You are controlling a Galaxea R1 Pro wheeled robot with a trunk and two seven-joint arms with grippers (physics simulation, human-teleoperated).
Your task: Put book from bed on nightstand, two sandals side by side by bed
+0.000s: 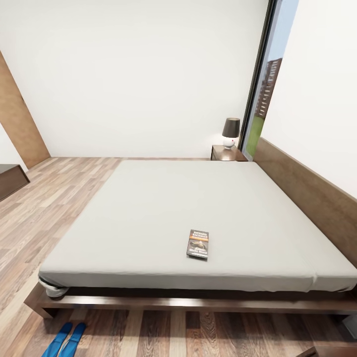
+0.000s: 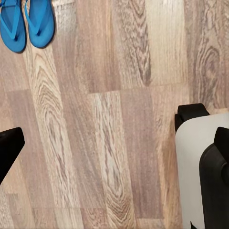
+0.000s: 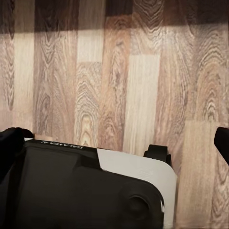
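The book lies flat on the pale-grey mattress of the bed, near its front edge and right of centre. One nightstand stands at the far side by the headboard. Two blue sandals lie side by side on the floor in front of the bed's near left corner, and they appear again as sandals in the left wrist view. My left gripper hangs open over bare planks. Likewise my right gripper is open above the floor, holding nothing.
A lamp with a dark shade stands on the nightstand, beside a tall window. A dark dresser sits at the far left. My white and black base, also base, is below both arms. Wood floor runs left of the bed.
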